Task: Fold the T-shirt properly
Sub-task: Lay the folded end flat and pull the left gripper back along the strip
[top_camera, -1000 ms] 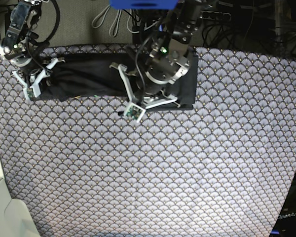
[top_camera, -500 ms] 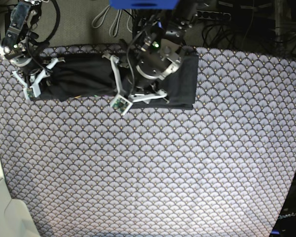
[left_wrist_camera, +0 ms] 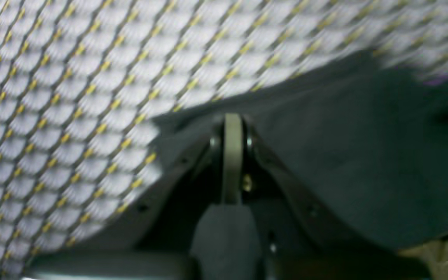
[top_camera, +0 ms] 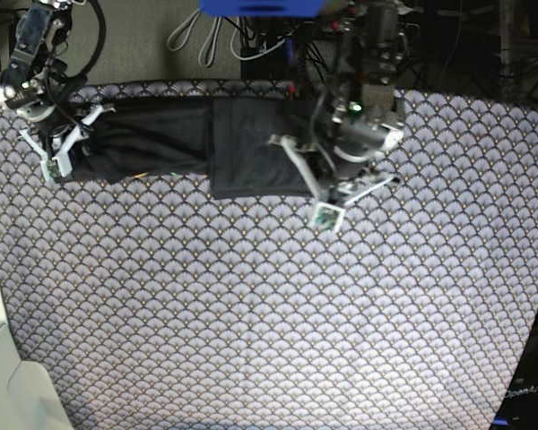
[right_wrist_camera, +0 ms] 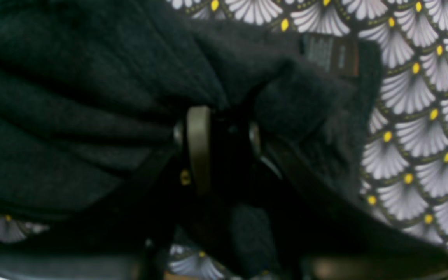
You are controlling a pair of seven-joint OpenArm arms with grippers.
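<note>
Your left gripper is no longer over the middle of the T-shirt. A second ago it sits on top of the garment, whose far end reaches out past it. Now the arm is over that end, and the end lies doubled back as a neat dark panel over the body. The shirt is shorter for it, a strip running from that fold to your right gripper.

In the left wrist view the fingers look pressed together. The shirt's edge runs just ahead of the tips and off to one side, with the scallop-print cloth on the other. The view is blurred, but no sliver of hem is caught between them.

Your right gripper is in the same place at the opposite end as a second ago. Its fingers are clamped on a bunched wad of dark knit, fabric heaped to one side and a small sewn tag just past the tips.

One crosswise fold appears done (judging from the lie of it). That bunched end probably needs the next one.
</note>
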